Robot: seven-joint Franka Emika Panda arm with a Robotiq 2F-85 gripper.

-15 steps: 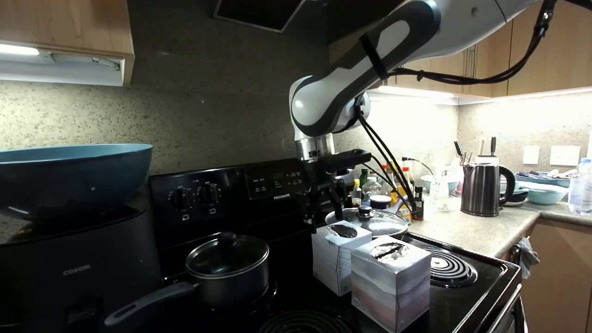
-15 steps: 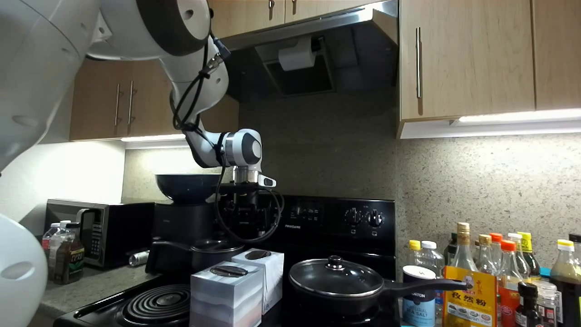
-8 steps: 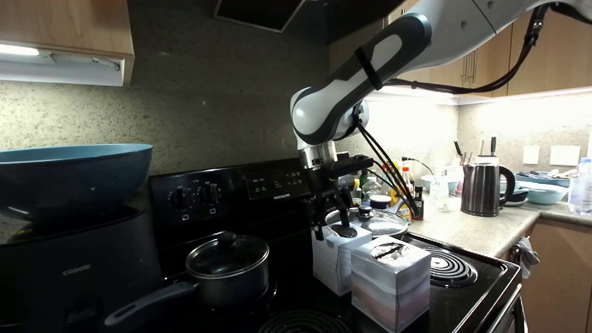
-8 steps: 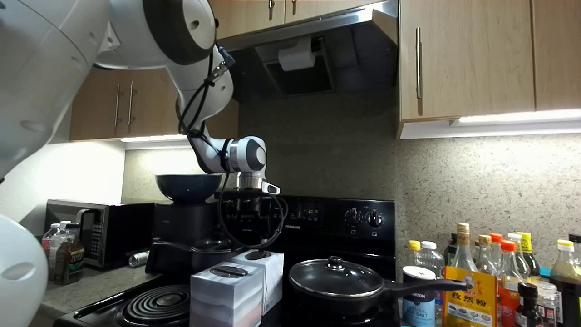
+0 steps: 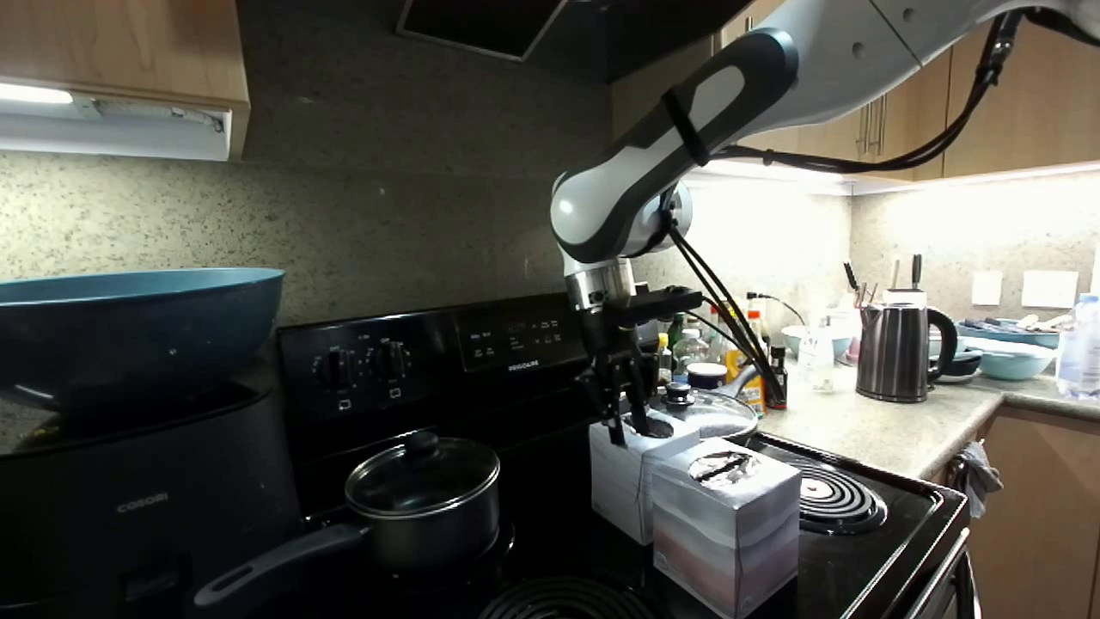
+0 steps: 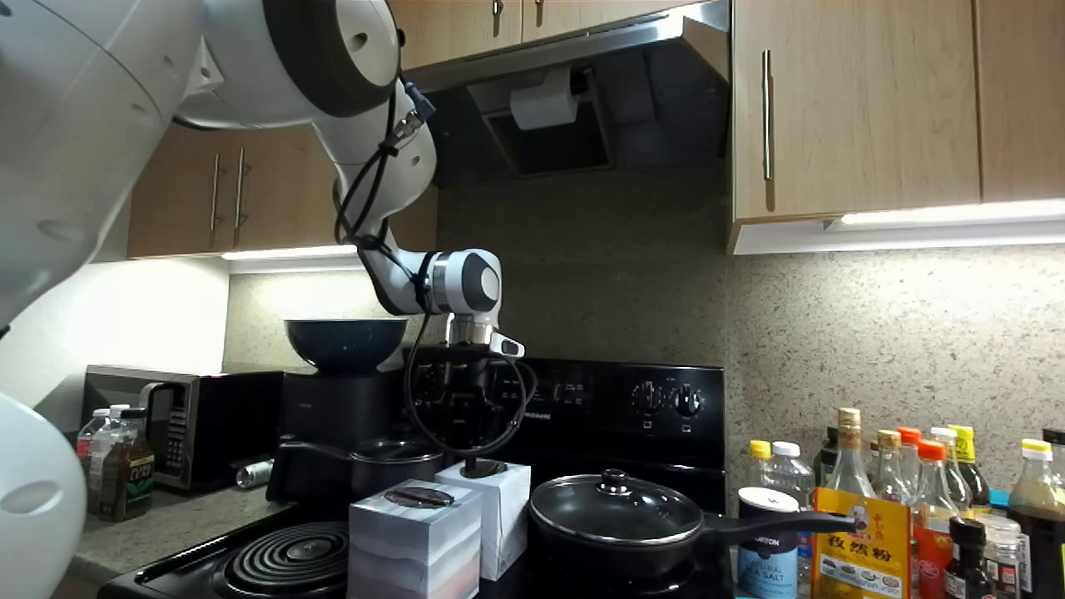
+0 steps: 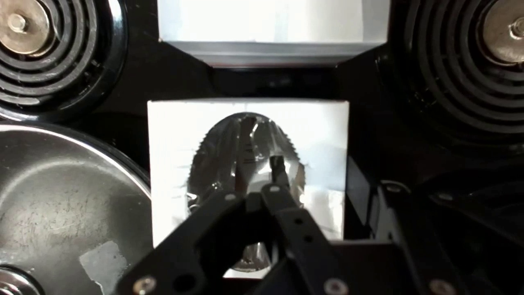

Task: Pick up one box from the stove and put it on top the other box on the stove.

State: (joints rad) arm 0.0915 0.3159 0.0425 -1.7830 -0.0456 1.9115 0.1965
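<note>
A: Where is the pale box (image 5: 627,473)?

B: Right under the gripper (image 5: 628,426), standing on the stove (image 5: 846,554). The pink box (image 5: 726,526) is just beside it, off to one side of the gripper.

A: Is the gripper holding on?

B: I don't think so. In the wrist view the fingers (image 7: 279,168) are apart. One is at the hole (image 7: 229,159) on top and seems to dip in. The other is outside the wall (image 5: 614,490), so the wall is between them.

A: What should it do?

B: Squeeze slowly and softly, I'd say. The wall looks like thin card and could bend. Then go straight up first, because the pan (image 6: 617,528) is near, on the side away from the outside finger. With just one wall pinched, the box may tip, so no rushing. Get its bottom higher than the pink box's top before going over.

A: Which way does it point?

B: It stands upright, hole up. It looks like a cube, so I can't pick a long side. But the hole is a long oval, and its long way runs toward the pink box. The fingers are set across that.
</note>
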